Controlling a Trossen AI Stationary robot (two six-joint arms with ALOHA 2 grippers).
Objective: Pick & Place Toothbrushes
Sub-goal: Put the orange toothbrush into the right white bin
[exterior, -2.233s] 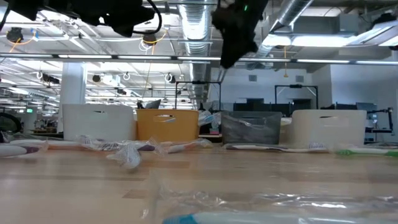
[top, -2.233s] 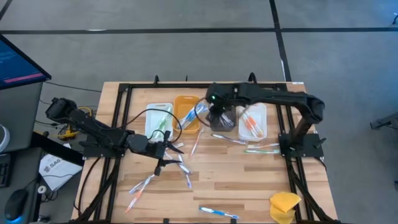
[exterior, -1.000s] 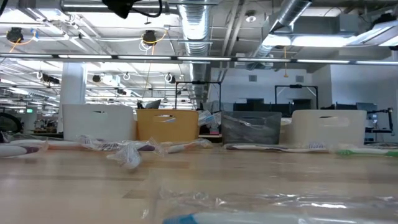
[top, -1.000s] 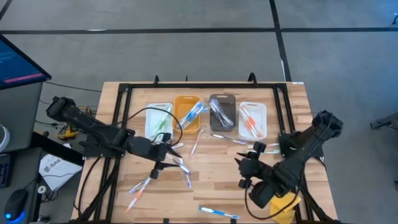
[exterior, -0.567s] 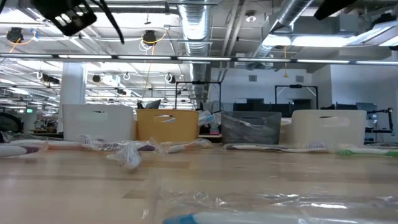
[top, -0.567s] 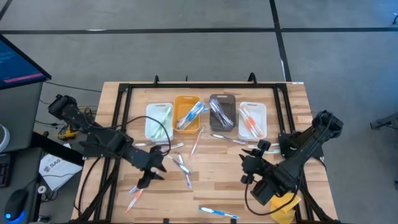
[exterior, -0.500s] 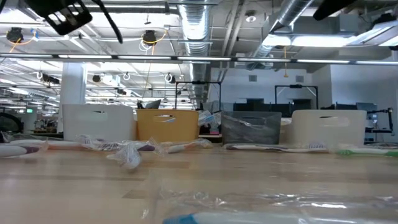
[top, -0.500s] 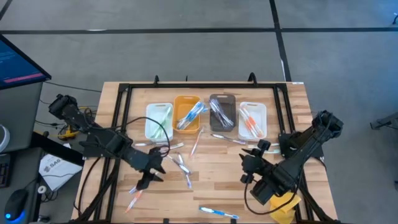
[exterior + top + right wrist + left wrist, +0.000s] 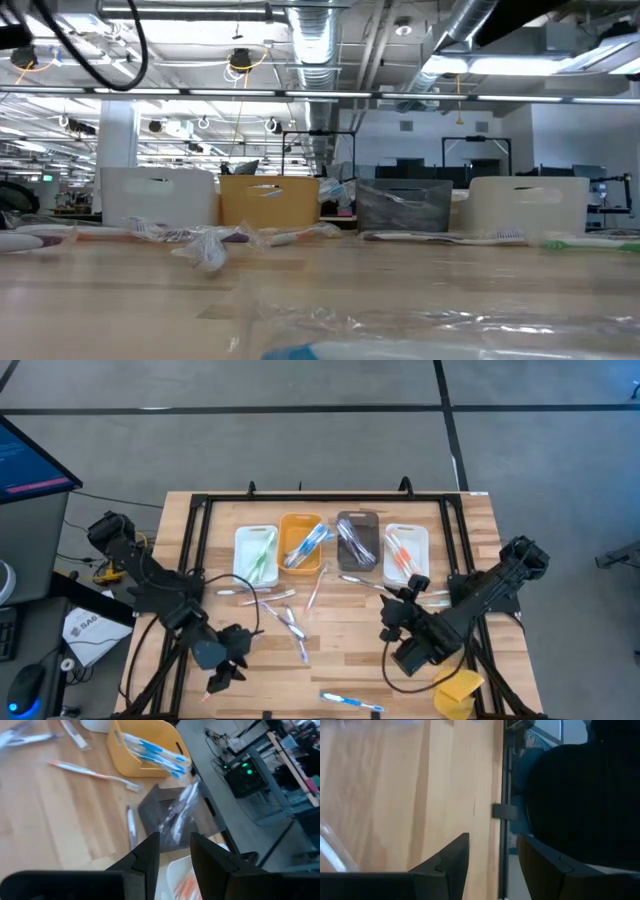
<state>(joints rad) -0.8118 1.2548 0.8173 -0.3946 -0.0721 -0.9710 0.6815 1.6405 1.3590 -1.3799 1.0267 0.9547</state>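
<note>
Wrapped toothbrushes lie scattered on the wooden table (image 9: 340, 650): several near the middle (image 9: 285, 622), one by the near edge (image 9: 350, 702), some at the right (image 9: 420, 596). More lie in the four bins: white (image 9: 254, 551), orange (image 9: 300, 544), grey (image 9: 356, 542) and white (image 9: 406, 552). My left gripper (image 9: 224, 676) hovers over the near left part of the table, open, nothing between its fingers (image 9: 492, 865). My right gripper (image 9: 398, 606) hangs right of the middle, pointing toward the bins, open with a narrow gap (image 9: 175, 852) and holding nothing.
A yellow sponge-like lump (image 9: 458, 692) sits at the near right corner. A black frame (image 9: 200, 550) runs along the table's sides. In the low view the bins (image 9: 268, 200) stand in a row at the far side, with wrapped brushes (image 9: 200, 240) in front of them.
My left gripper has swung from the middle left of the table toward the near left corner, sinking and rolling as it went. My right gripper has moved away from the bins, toward the near edge and a little to the right. Both have kept their openings. No toothbrush has moved.
</note>
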